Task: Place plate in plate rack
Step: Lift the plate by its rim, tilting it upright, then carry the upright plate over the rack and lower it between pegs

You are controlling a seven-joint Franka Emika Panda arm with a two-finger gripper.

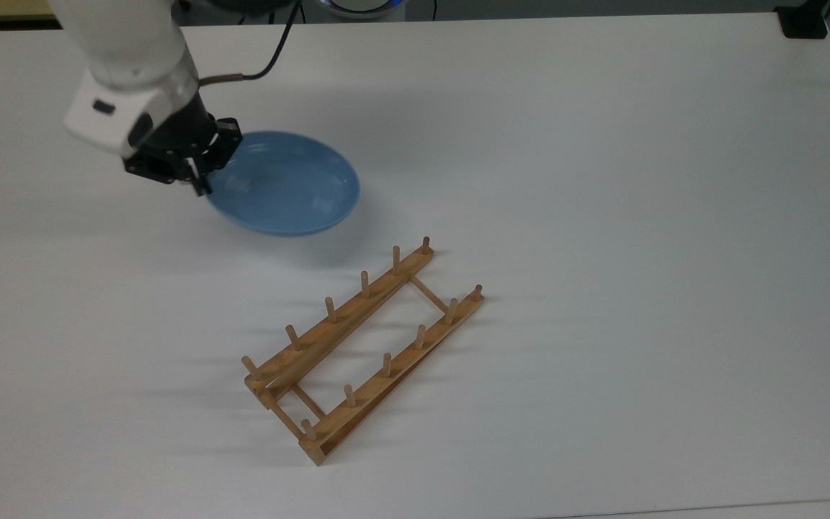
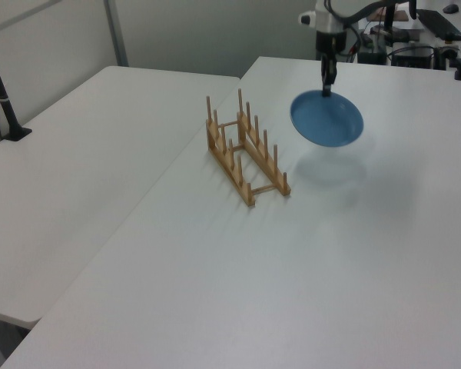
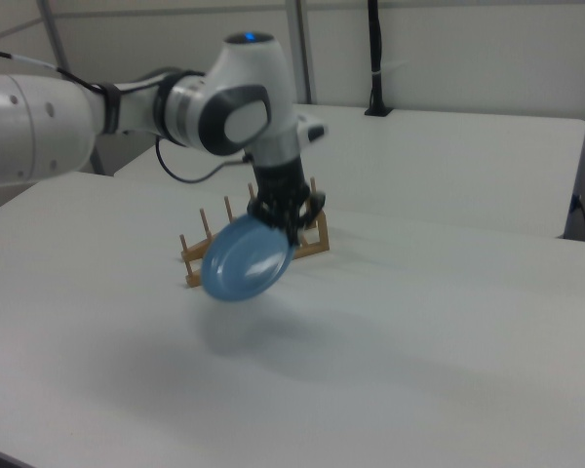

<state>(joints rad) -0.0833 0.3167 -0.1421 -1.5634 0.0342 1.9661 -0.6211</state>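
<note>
1 plate (image 2: 327,119) hangs tilted from gripper (image 2: 326,87) pinching its rim

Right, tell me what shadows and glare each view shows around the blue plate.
Left view: the glossy light-blue round plate hangs tilted, its soft shadow separate on the white table below. Right view: a faint shadow lies under the plate. Top view: pale sheen on the plate; long faint shadows trail from the wooden peg rack.
</note>
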